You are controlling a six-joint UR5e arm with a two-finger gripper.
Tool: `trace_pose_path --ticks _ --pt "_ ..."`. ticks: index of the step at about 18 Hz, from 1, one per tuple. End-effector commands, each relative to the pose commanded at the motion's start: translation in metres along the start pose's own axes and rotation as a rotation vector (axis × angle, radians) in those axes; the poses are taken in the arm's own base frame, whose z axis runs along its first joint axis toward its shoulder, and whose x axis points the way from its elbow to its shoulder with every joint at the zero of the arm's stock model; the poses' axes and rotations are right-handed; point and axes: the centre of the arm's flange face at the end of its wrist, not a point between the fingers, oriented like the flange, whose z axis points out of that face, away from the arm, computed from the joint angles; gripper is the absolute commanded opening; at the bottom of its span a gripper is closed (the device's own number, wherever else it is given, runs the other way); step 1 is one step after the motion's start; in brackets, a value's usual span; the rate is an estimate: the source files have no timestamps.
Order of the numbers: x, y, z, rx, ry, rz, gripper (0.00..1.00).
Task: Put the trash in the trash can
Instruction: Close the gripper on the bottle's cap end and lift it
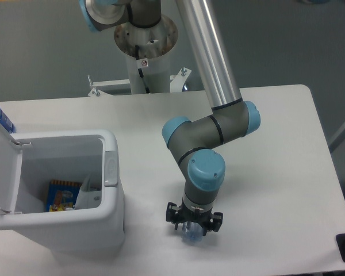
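The trash can (112, 172) is a large white bin at the left of the table, with its flip lid (3, 167) standing open on the left side. Inside lie a white crumpled piece (89, 195), likely the carton, and a blue-and-orange snack packet (62, 195). My gripper (193, 231) points straight down over the table, to the right of the bin. A clear bluish piece of the crushed plastic bottle (191, 236) shows between and below the fingers, which seem shut on it. The arm hides most of the bottle.
The arm's base column (145, 52) stands at the back of the table. A blue-labelled object (0, 118) pokes out behind the open lid at the far left edge. The table's front edge runs close below the gripper.
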Motion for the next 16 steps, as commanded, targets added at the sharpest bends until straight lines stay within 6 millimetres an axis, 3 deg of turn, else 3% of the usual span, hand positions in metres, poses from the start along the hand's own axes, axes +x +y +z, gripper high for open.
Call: trace_pose_path --ticks 6,9,13,16 --pt "-0.001 -0.001 -0.006 0.008 -0.004 0.004 0.64" --pt "-0.001 -0.003 -0.02 0.026 -0.016 0.013 0.64" --pt "-0.022 -0.008 -0.078 0.107 -0.057 0.005 0.64" --pt "-0.033 -0.017 -0.143 0.243 -0.05 -0.031 0.64"
